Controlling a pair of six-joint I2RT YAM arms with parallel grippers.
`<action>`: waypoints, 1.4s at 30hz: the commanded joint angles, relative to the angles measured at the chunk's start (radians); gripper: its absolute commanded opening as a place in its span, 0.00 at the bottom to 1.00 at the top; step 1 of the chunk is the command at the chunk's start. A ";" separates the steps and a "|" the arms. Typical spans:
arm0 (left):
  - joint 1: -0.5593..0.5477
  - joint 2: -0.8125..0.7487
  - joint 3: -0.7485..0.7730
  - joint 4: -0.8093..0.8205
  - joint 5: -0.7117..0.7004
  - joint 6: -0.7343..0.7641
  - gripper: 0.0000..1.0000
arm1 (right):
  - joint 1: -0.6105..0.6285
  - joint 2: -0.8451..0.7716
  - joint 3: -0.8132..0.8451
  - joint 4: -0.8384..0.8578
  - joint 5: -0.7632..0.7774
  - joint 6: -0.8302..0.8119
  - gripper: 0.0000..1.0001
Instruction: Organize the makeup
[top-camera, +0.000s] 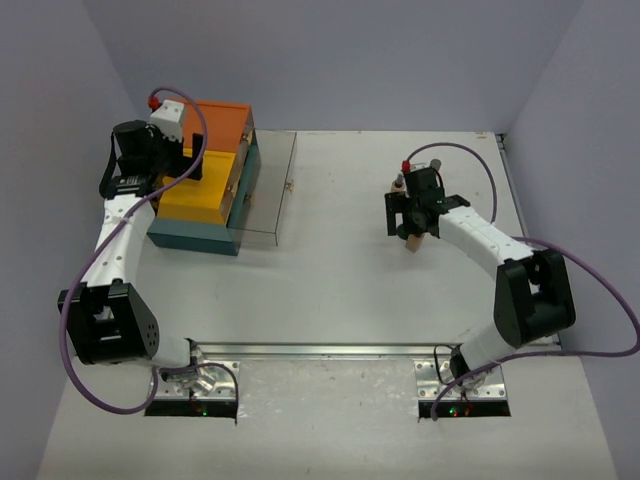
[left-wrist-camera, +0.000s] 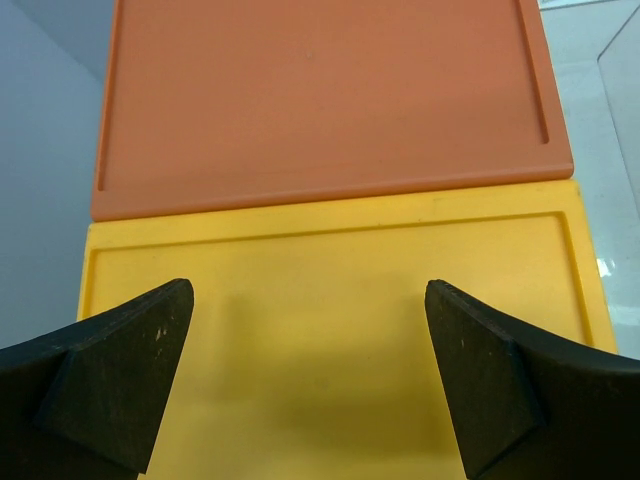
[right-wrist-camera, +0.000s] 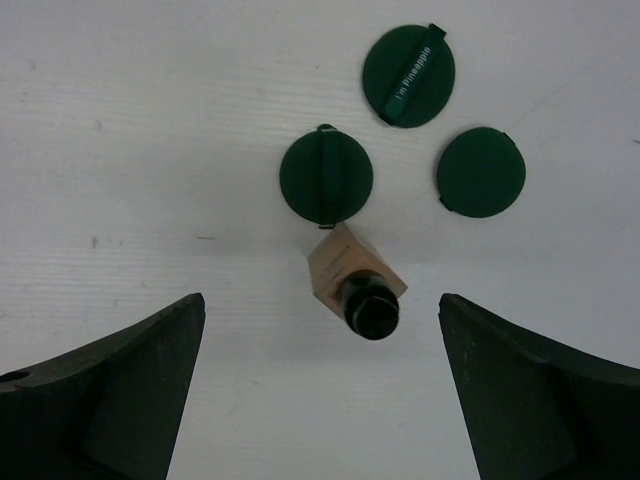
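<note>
A tan square bottle (right-wrist-camera: 350, 268) with a black cap (right-wrist-camera: 371, 313) stands on the white table, between and just beyond my right gripper's (right-wrist-camera: 320, 390) open fingers. Three dark green round discs (right-wrist-camera: 326, 178) (right-wrist-camera: 408, 75) (right-wrist-camera: 481, 171) lie flat beyond it. In the top view the bottle (top-camera: 412, 243) peeks out under the right gripper (top-camera: 410, 225). My left gripper (left-wrist-camera: 310, 370) is open and empty, hovering over the yellow lid (left-wrist-camera: 340, 300) of the drawer box (top-camera: 205, 190). The orange tube and white packets are out of view.
The orange section (left-wrist-camera: 330, 100) of the box lies beyond the yellow one. A clear panel (top-camera: 270, 190) sticks out from the box's right side onto the table. A small capped item (top-camera: 399, 183) stands just behind the right gripper.
</note>
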 joint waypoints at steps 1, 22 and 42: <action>-0.002 -0.033 -0.021 0.014 0.015 0.016 1.00 | -0.044 -0.014 -0.018 0.022 -0.065 0.008 0.99; -0.002 -0.076 -0.045 -0.005 0.055 0.015 1.00 | -0.093 0.123 0.005 0.060 -0.130 -0.094 0.60; -0.003 -0.191 -0.028 -0.179 0.278 0.058 1.00 | -0.089 0.116 0.047 -0.013 -0.219 -0.109 0.00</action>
